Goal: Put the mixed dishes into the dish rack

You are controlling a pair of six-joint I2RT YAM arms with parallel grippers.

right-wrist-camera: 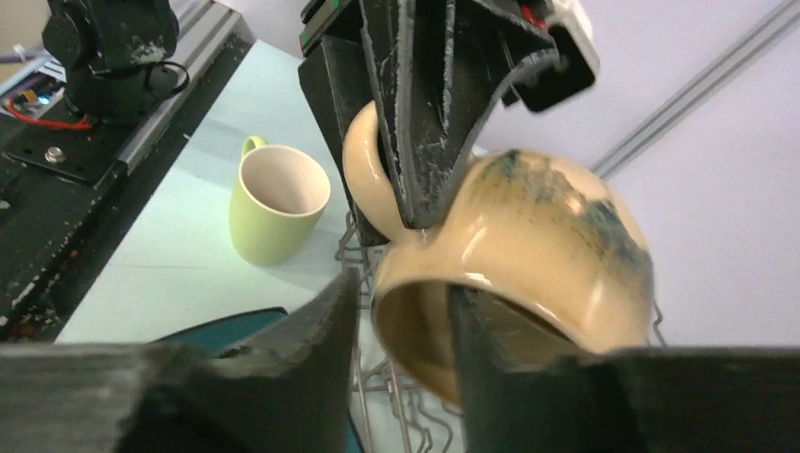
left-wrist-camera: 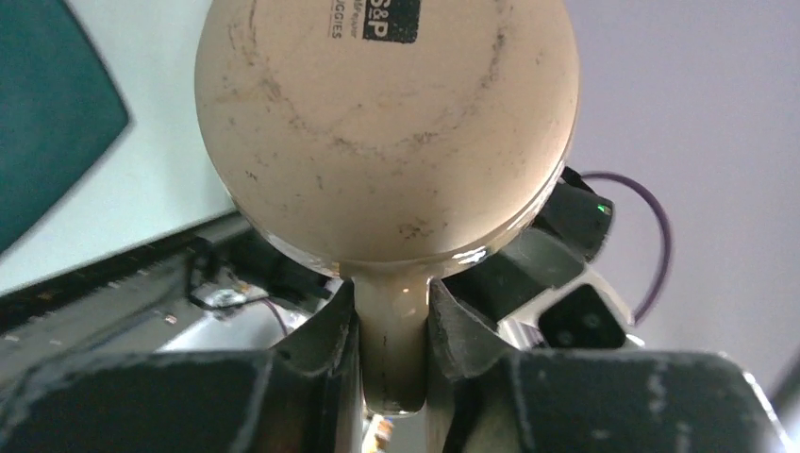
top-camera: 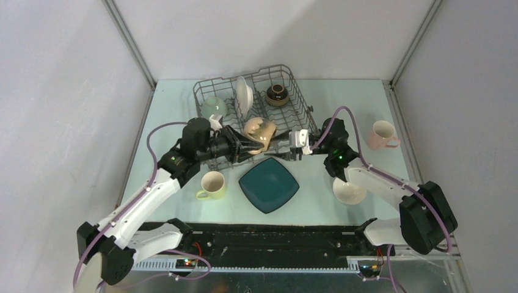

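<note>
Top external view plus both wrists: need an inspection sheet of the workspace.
Surface: pale green tabletop, dishes on both its near and far halves.
Job's things: grey wire dish rack holds pale green bowl, upright white round plate, brown bowl. Tan ceramic mug held over the rack's near edge. On the table: yellow-green mug, dark teal square plate, white bowl, pink mug.
Clutter: nothing seen.
Grippers: left claw shut on the tan mug's handle; right claw open, jaws straddling its rim.
Cables: purple cables loop off both arms.
Surroundings: white walls; black rail at near edge.
</note>
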